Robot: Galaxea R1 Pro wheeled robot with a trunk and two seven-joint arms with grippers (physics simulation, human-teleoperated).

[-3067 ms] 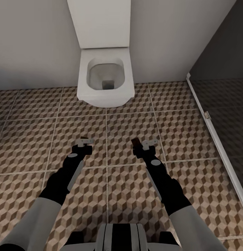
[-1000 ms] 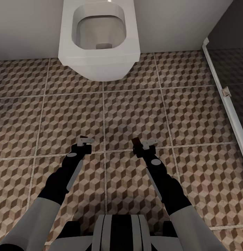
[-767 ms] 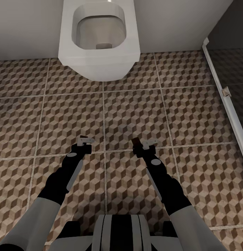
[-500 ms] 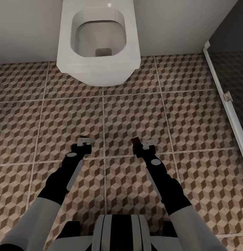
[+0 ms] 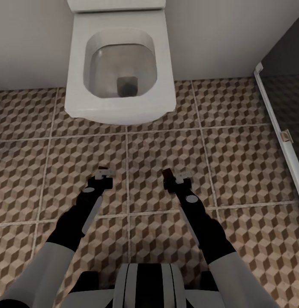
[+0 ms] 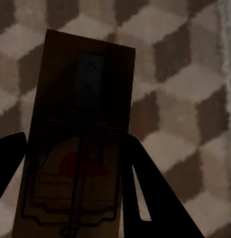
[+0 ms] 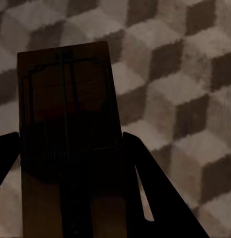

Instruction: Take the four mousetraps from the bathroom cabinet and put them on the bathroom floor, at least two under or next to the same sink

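Brown wood, dark wire: mousetrap (image 6: 75, 144) clamped between the dark fingers (image 6: 145, 188) of the left gripper (image 5: 103, 173), seen lengthways in the left wrist view, board flat against the pads, wire bar and a reddish mark on the near half. Second mousetrap (image 7: 70, 144), same wood and wire, pinched likewise in the right gripper (image 5: 177, 176); from the head view shows as a small dark-brown edge (image 5: 167, 173) jutting just beside that gripper. Both grippers closed narrowly on their boards, nothing else held.

Held well above the bathroom floor (image 5: 235, 128), cube-patterned tiles in brown, beige and white with pale grout, not touching it. Arms carried forward and low, side by side, apart from each other; judged a carrying pose, traps gripped by the long edges to keep the wire parts clear of the pads during travel.

Beyond the grippers: white toilet (image 5: 119, 72), bowl open, against a pale wall. To the right: dark panel with a white frame strip (image 5: 273, 128) and a small metal fitting. No sink or cabinet among these items; placement step judged not yet begun, two traps in transit.

Against the picture half a second earlier: toilet lower and larger in the head view, cistern edge now visible, frame strip shifted — camera motion, not the fixtures. Arm pose and grips unchanged.
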